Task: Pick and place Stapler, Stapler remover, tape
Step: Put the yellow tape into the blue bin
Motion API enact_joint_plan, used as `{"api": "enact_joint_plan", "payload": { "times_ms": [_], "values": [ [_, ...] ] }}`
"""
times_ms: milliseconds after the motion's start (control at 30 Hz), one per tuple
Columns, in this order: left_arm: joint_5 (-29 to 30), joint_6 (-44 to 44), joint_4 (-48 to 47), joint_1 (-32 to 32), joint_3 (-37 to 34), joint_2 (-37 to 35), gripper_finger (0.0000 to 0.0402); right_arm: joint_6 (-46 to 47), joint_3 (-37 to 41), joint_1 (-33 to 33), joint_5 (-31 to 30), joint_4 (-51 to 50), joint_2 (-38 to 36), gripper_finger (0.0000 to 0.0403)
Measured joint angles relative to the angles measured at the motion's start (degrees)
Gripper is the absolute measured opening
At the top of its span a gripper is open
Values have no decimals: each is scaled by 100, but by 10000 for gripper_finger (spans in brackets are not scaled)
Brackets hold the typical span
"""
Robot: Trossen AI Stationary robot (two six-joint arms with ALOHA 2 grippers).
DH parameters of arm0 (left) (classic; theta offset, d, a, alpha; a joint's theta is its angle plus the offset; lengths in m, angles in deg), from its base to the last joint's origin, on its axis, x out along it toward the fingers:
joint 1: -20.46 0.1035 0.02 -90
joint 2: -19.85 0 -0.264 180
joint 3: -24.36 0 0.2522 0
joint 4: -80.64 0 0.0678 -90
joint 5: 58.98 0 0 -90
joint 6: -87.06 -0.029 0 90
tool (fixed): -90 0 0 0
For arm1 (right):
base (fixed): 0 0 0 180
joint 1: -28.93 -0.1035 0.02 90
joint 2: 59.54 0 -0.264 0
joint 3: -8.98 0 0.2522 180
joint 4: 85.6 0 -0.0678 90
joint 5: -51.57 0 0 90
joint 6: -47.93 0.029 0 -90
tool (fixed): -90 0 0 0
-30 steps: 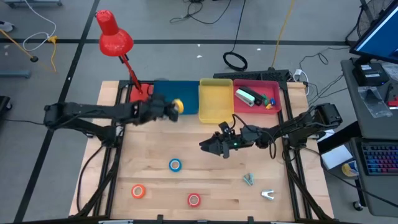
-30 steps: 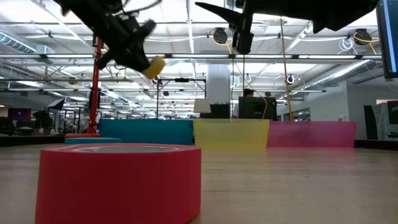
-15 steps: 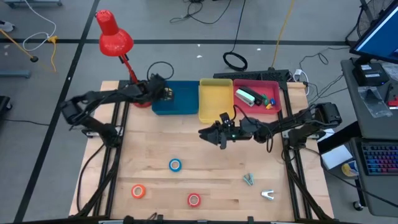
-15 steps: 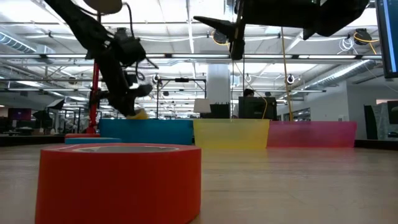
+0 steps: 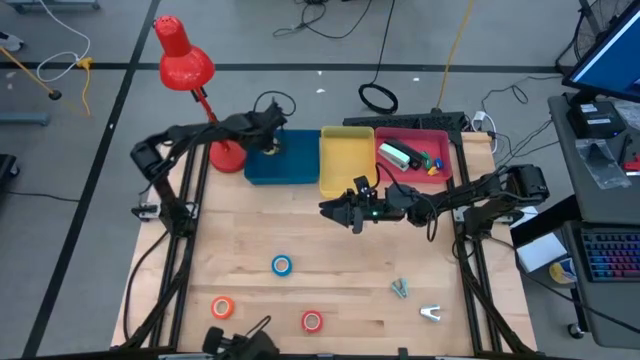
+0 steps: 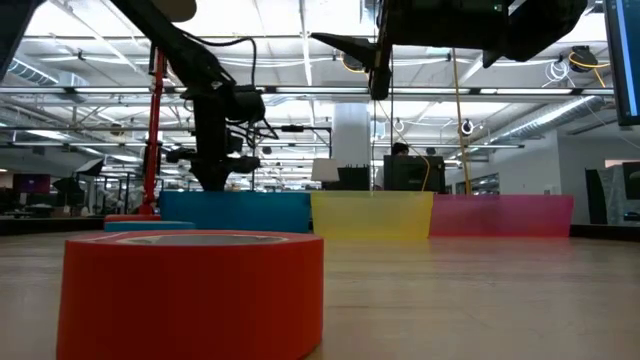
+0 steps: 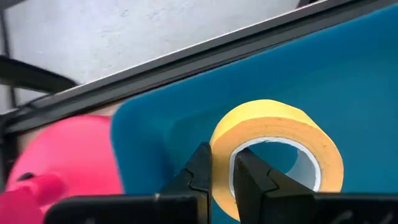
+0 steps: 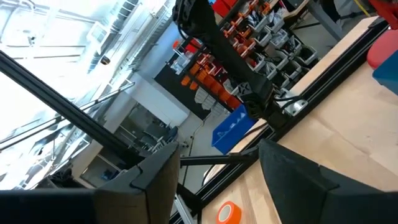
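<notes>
My left gripper (image 5: pixel 270 143) points down into the blue bin (image 5: pixel 298 166) at the table's far side and is shut on the yellow tape roll (image 7: pixel 280 124). In the low view the bin's wall (image 6: pixel 240 212) hides the roll. My right gripper (image 5: pixel 332 210) hovers open above the table's middle, touching nothing. The blue roll (image 5: pixel 281 265), orange roll (image 5: pixel 222 307) and red roll (image 5: pixel 312 320) lie flat on the wood. The stapler (image 5: pixel 398 153) lies in the pink bin (image 5: pixel 440 135). A metal stapler remover (image 5: pixel 431 313) lies near the right front corner. My left gripper holds the yellow roll by its wall (image 7: pixel 222 155), one finger (image 7: pixel 249 180) inside the ring and the other (image 7: pixel 200 174) outside. The fingers come from above, pointing down. The roll is held roughly flat over the blue bin's floor; whether it touches the floor, I cannot tell.
A red desk lamp (image 5: pixel 185 62) stands at the far left, its base (image 5: pixel 226 156) beside the blue bin. A yellow bin (image 5: pixel 346 160) sits between the blue and pink bins. A small clip (image 5: pixel 399 288) lies near the stapler remover. Bare wood lies between the rolls and the bins.
My left gripper has carried the yellow roll toward the table's far edge, tipped to point downward, and gone down into the blue bin, still shut on it. My right gripper has drifted slightly toward the far edge and stayed open.
</notes>
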Motion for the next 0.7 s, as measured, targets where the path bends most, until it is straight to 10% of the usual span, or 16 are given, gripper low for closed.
{"api": "enact_joint_plan", "payload": {
  "times_ms": [700],
  "values": [
    [40, -366, -892, 263, 122, 292, 67, 0, 0, -4, 3, 21, 0, 208]
  ]
}}
